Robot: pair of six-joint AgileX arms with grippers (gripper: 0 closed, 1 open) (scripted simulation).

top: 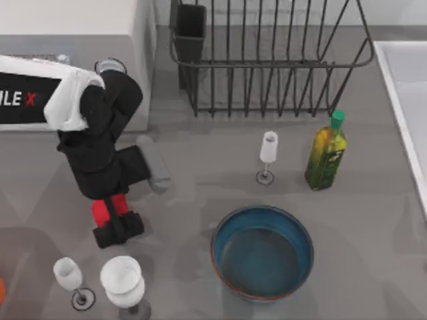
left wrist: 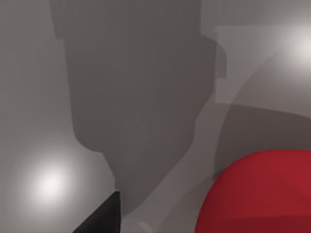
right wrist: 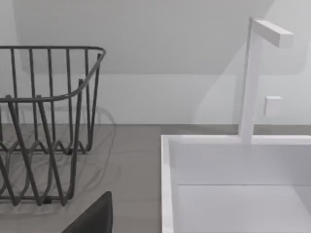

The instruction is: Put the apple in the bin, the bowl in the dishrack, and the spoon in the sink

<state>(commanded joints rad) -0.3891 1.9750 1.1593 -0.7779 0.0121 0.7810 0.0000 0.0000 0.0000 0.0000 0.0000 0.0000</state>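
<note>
Desk (top: 373,227), near edge: two white glasses (top: 121,279) at left; bowl (top: 263,251) upright at centre. Left end effector (top: 115,223) lowered at left, fingers astride the apple (top: 101,212); whether they pinch it I cannot tell. Mid-desk: small glass (top: 267,156), green bottle (top: 326,153). Far: dishrack (top: 267,60); sink (top: 407,100) at right edge.

Left wrist view: apple (left wrist: 257,194) on the grey worktop (left wrist: 34,97).
The red fruit lies beside a broad shadow; one dark fingertip (left wrist: 103,217) shows apart from it.
</note>
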